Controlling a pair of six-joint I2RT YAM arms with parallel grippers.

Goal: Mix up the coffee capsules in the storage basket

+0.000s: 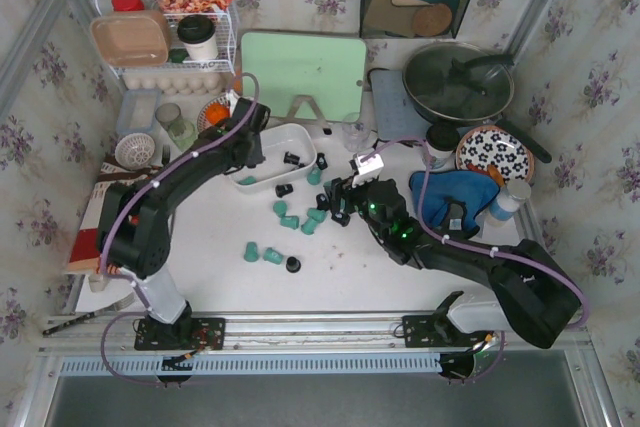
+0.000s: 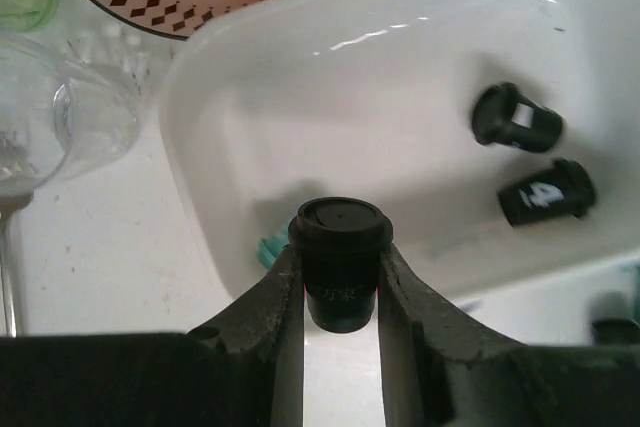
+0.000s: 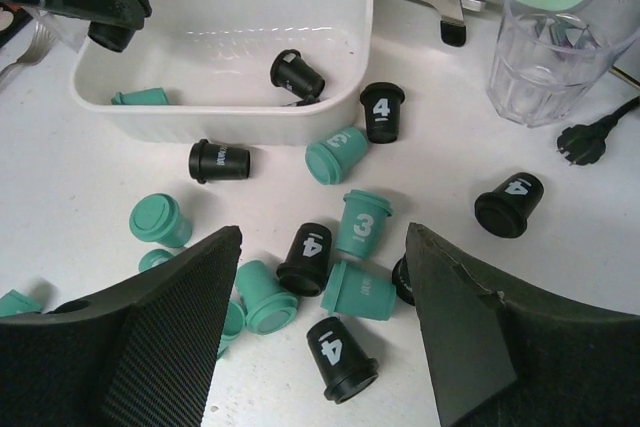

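Teal and black capsules (image 3: 362,222) lie scattered on the worktop (image 3: 90,177) beside the white basket (image 3: 220,37), which holds two black and one teal sideways; another black one hangs gripped over its rim.

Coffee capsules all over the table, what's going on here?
The left gripper is shut on a black capsule, holding it over the rim of the white storage basket, where two black capsules already lie. The right gripper hangs open above the teal and black capsules scattered on the table.

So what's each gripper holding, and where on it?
Left gripper clamps a black capsule by its body, just under the rim. Right gripper is open, holding nothing.
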